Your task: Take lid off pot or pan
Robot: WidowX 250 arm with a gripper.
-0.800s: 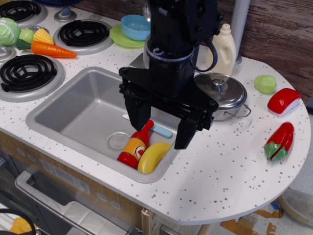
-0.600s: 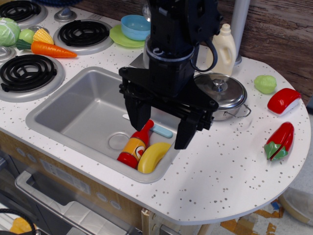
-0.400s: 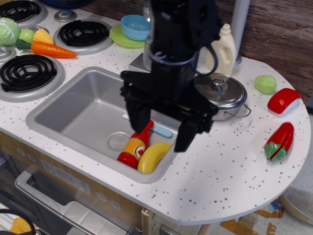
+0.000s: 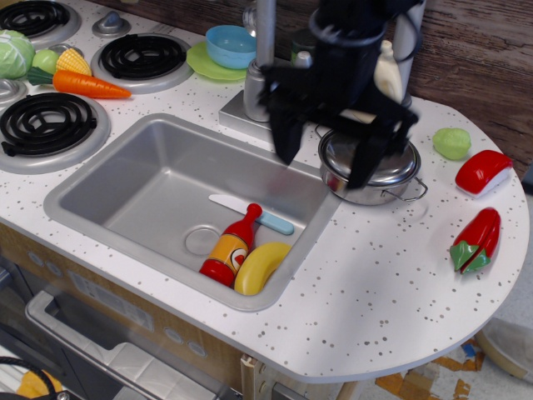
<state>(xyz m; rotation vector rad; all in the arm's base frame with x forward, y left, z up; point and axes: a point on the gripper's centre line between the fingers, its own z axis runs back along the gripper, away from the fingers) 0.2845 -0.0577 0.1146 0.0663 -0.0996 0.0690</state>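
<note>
The steel pot [image 4: 371, 193] stands on the counter just right of the sink, one wire handle showing at its right. The shiny lid [image 4: 395, 164] sits on it; my arm hides the lid's middle and its knob. My black gripper [image 4: 323, 155] hangs open over the pot's left side. Its left finger [image 4: 284, 140] is over the sink's back right corner and its right finger [image 4: 363, 167] is in front of the lid. It holds nothing.
The sink [image 4: 158, 187] holds a ketchup bottle [image 4: 231, 245], a banana [image 4: 261, 267] and a toy knife [image 4: 250, 213]. A faucet [image 4: 263, 50] and a white bottle [image 4: 385, 73] stand behind the pot. Toy peppers [image 4: 476, 240] lie right. A blue bowl [image 4: 231, 45] and burners sit at back left.
My gripper has moved back and to the right, from above the sink's front right corner to over the pot's left side. It stays open. The pot and lid have not moved.
</note>
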